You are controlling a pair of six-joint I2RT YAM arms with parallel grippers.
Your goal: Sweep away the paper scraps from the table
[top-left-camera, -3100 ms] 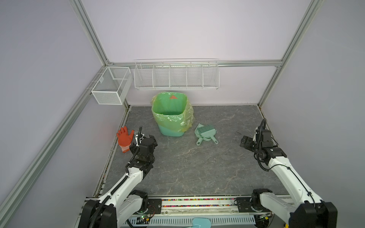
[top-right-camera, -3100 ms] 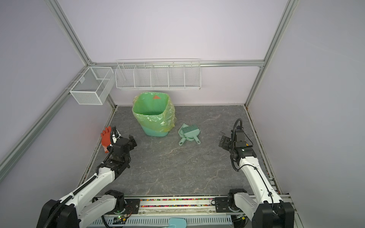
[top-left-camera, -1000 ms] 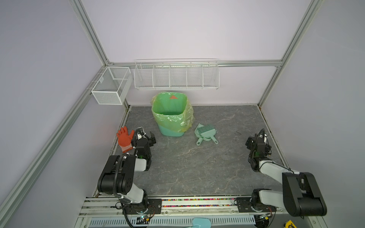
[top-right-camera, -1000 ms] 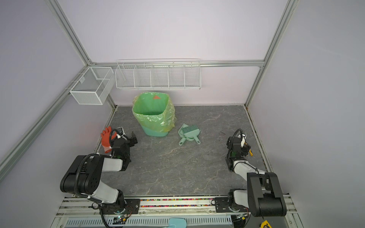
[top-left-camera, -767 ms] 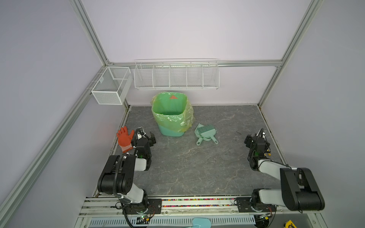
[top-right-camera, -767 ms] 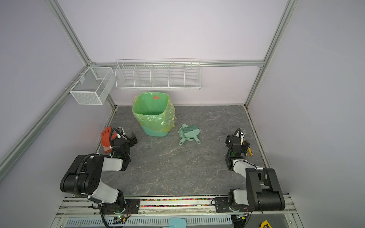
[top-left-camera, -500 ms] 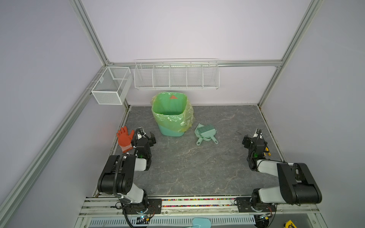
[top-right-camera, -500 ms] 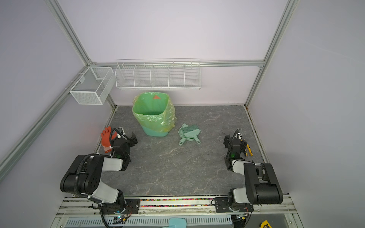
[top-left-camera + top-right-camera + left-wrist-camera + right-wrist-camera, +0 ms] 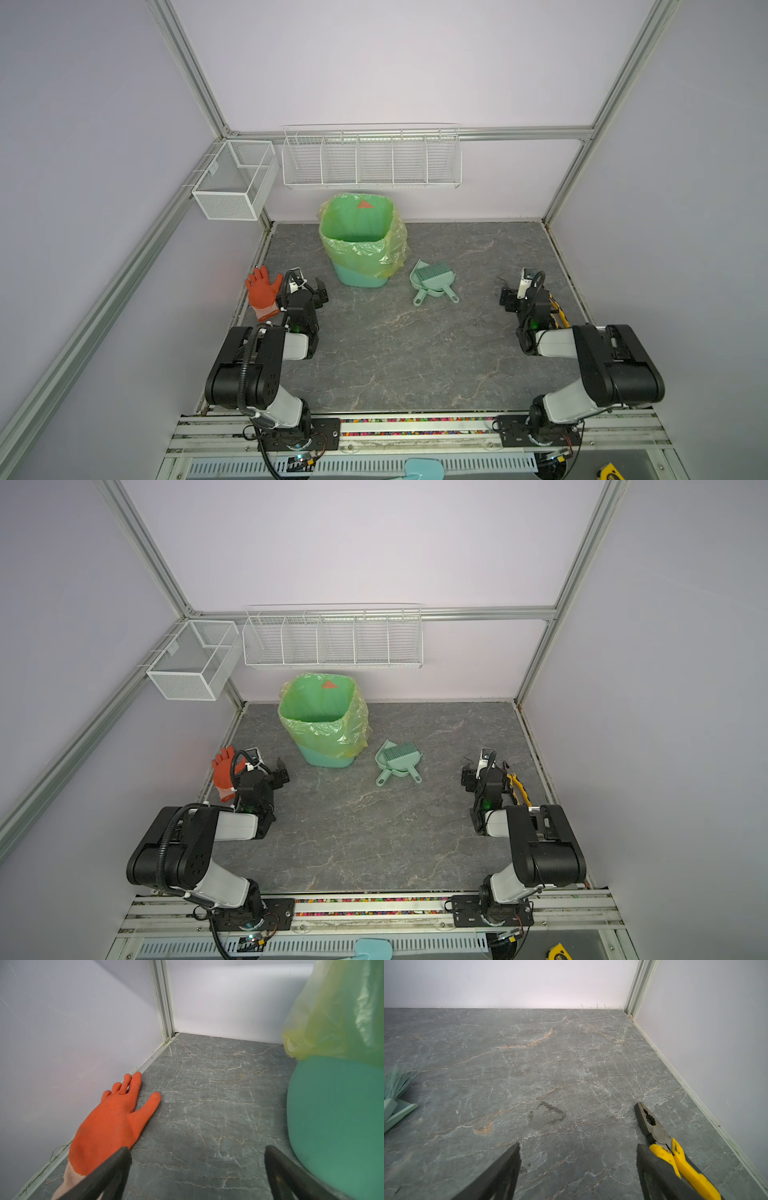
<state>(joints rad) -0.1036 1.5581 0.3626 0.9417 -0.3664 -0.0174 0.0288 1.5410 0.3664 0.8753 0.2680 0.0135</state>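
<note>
Left wrist view shows, at its bottom edge, the left gripper (image 9: 197,1152), whose jaws are spread wide with nothing held between them; only bare table (image 9: 207,1095) is seen in the gap. An orange-red glove (image 9: 112,1122) is laid flat along the side wall just beside one finger, and a teal bin (image 9: 332,1115) lined with a green bag is stood close by the other. In the right wrist view the right gripper (image 9: 579,1147) is likewise held wide apart and empty, low over the dark veined surface. Yellow-handled pliers (image 9: 660,1138) are laid just beside one of its fingers, near the side wall. In both top views the table is seen as the floor of the enclosure, framed by aluminium rails. The bin is stood towards the back, left of the middle, and a teal dustpan (image 9: 432,280) with its brush laid in it is placed just to the right of the bin. Both arms are folded low at the table's sides, well apart.
</note>
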